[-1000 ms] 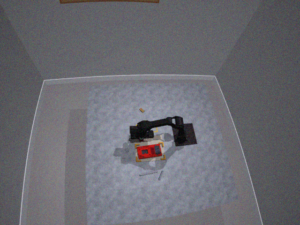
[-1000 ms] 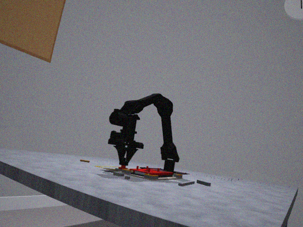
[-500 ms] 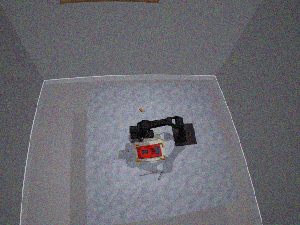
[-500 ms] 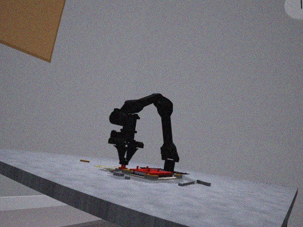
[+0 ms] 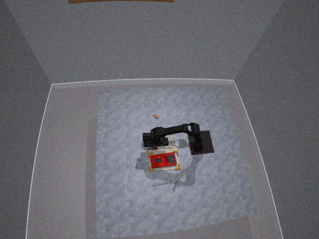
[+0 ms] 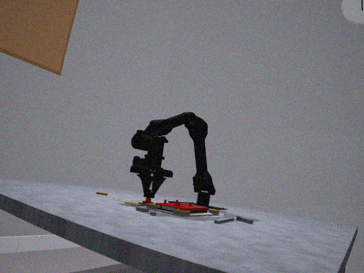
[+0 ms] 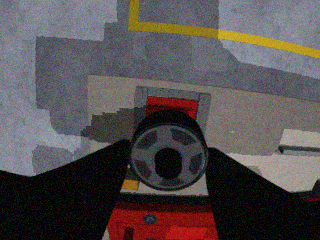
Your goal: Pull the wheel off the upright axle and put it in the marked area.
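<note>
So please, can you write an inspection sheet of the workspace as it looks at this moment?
Surface: mottled grey table.
Job's things: dark wheel at one end of the red board; the yellow marked area lies beyond it.
Clutter: small tan block; grey bars near the board.
Grippers: gripper shut on the wheel, pointing down.
Cables: nothing seen.
Surroundings: plain grey walls; orange panel on the wall.

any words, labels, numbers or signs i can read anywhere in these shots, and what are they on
No readable text, label, brand or number in any view.
Red board: dark shapes on it, not letters.
Wheel in the claw: no marking.
Yellow line on the table: an area outline, not writing.
White disc at the exterior view's top right corner: one dark stroke, cut off, unreadable.
</note>
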{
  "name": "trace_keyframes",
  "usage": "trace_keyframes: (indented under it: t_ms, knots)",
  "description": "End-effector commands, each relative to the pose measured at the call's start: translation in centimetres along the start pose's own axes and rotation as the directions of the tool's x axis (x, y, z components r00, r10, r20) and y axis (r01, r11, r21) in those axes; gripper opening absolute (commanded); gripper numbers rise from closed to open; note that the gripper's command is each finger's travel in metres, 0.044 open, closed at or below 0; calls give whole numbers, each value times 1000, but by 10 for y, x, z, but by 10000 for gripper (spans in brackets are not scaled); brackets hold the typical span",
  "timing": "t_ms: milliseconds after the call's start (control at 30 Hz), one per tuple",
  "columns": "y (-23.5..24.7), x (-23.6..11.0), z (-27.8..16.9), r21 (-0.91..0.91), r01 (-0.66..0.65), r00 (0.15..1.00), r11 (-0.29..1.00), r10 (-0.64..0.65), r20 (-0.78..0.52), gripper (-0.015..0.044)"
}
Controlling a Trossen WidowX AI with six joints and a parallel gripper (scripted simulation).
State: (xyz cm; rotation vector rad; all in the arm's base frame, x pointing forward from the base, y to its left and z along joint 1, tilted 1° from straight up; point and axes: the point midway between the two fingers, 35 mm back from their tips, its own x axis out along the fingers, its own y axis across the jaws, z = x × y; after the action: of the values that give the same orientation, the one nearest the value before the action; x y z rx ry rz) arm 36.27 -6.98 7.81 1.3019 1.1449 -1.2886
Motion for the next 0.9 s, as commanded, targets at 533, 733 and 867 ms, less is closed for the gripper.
trace_keyframes:
  t_ms: [533, 733, 867]
  knots:
    - [2, -11, 0, -2, -8, 1000, 1000, 8, 2, 0]
    - [2, -13, 0, -2, -7, 1000, 1000, 7, 2, 0]
    - [2, -14, 0, -2, -7, 1000, 1000, 7, 3, 0]
